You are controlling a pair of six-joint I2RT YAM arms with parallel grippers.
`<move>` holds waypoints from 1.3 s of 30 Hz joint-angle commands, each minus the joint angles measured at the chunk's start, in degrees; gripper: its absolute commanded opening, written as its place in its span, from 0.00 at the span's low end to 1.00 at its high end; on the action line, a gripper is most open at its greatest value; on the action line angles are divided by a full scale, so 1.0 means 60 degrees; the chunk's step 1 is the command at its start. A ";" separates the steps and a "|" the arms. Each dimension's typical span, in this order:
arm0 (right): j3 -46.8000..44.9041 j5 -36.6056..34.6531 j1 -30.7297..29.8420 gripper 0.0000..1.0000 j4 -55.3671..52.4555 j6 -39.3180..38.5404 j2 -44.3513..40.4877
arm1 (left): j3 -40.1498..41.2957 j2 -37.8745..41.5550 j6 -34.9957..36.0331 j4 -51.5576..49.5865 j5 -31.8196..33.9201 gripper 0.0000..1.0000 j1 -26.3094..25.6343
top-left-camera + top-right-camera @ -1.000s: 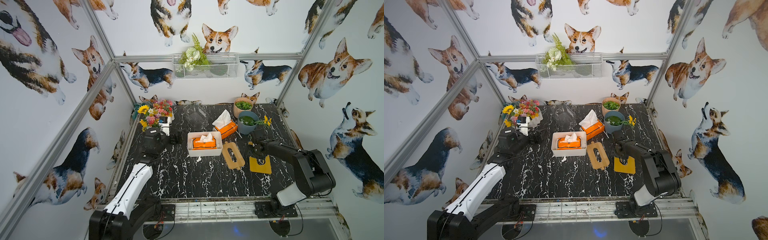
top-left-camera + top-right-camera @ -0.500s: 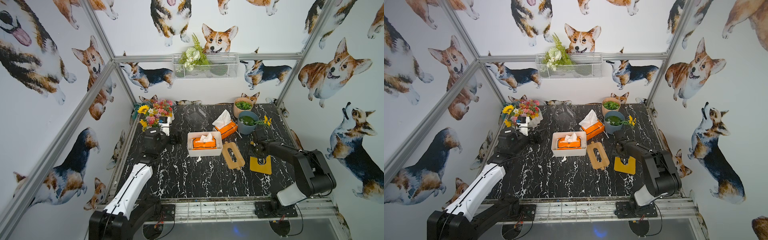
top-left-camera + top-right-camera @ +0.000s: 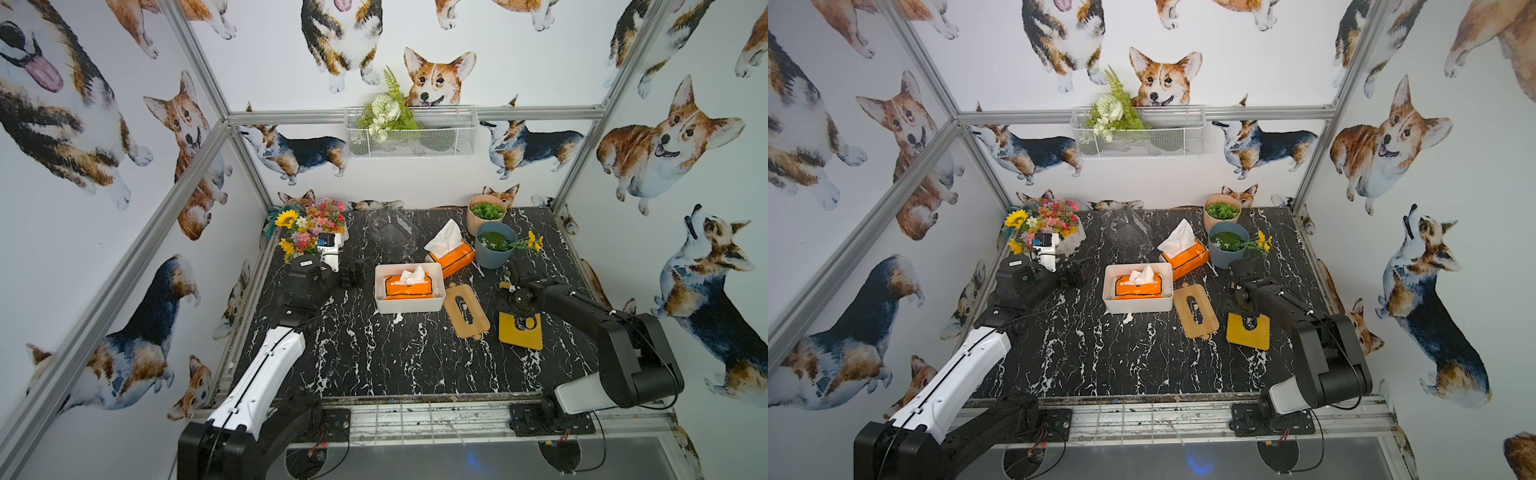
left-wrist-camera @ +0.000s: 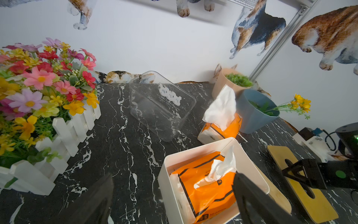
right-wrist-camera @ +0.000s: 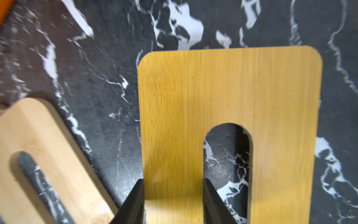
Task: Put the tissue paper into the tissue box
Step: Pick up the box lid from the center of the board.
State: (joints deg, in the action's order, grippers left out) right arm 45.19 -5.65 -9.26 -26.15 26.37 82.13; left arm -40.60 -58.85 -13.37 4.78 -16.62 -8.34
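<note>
Tissue paper [image 3: 410, 276] unmoved in tissue box [image 3: 409, 306] | left tool [image 4: 173, 175] released | right tool [image 5: 173, 180] astride yellow lid [image 5: 222, 87], grip unclear

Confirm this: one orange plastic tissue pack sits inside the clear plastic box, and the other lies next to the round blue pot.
No. That orange plastic tissue pack sits inside the white rectangular box; the clear plastic box is empty, as the left wrist view shows. The other pack does lie next to the round blue pot.

Tissue pack [image 3: 1138, 286] inside white box [image 3: 1138, 305] — lid [image 3: 1209, 322] alongside.
</note>
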 commanded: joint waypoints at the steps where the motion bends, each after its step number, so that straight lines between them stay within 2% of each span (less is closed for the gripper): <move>1: 0.0169 0.0103 0.0008 0.19 -0.0353 0.0051 -0.0334 | -0.0077 0.0009 0.0065 -0.0043 0.0031 1.00 0.0000; 11: 0.0537 0.0307 0.0005 0.17 -0.0707 0.0274 -0.1735 | -0.0074 -0.0029 0.0054 0.0096 -0.0271 1.00 0.0000; 20: 0.1142 0.0634 -0.0122 0.14 -0.1032 0.0633 -0.3428 | -0.0074 -0.0173 -0.0104 0.0587 -0.1361 1.00 -0.0002; 31: 0.1597 0.1347 -0.1757 0.12 -0.0103 0.0550 -0.3965 | -0.0074 -0.0824 -0.0756 0.1768 -0.4000 1.00 -0.0096; 39: 0.1492 0.1251 -0.3971 0.12 0.0919 -0.0348 -0.3242 | -0.0572 -0.1629 -0.1081 0.1974 -0.5655 1.00 -0.0605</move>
State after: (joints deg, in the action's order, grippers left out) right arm 54.28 1.93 -30.41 -25.80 27.57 61.65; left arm -43.03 -67.51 -18.79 14.55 -44.86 -11.40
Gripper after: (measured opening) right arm 0.449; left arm 0.998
